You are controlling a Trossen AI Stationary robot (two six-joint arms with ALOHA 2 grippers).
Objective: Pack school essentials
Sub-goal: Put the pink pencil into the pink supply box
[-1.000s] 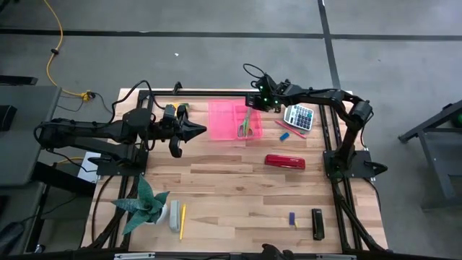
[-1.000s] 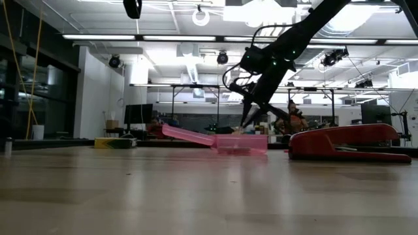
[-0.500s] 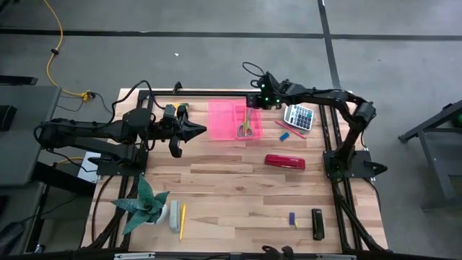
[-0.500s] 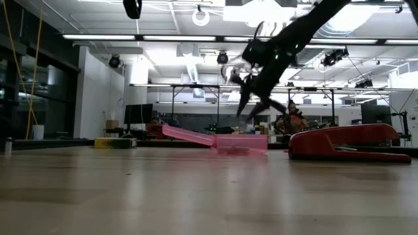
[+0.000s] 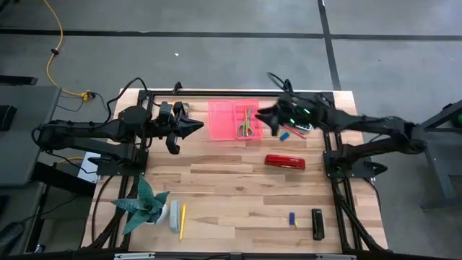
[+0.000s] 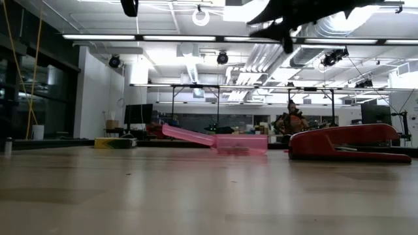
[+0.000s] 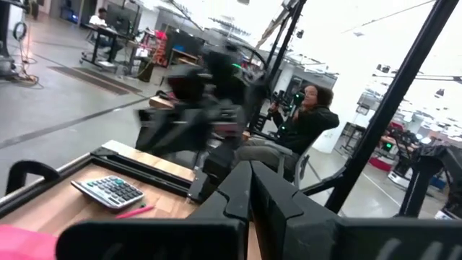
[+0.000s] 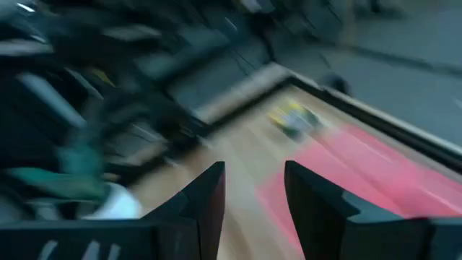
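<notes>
A pink tray lies at the table's far middle, and green-handled scissors lie in its right part. My right gripper hangs open and empty, high above the tray's right edge; the low view shows it near the ceiling line, and its wrist view looks down on the tray. My left gripper is shut and hovers left of the tray. A yellow-green crayon box sits by the tray's far left corner. A red pen and a blue piece lie right of the tray.
A red stapler lies mid-table, right of centre. A calculator sits under my right arm. At the near edge are a green spiky plant, a yellow pencil, a small blue piece and a black piece. A person sits beyond the table.
My right gripper has risen from just above the scissors in the pink tray, high up, its arm stretching out low and flat. The scissors have stayed in the tray.
</notes>
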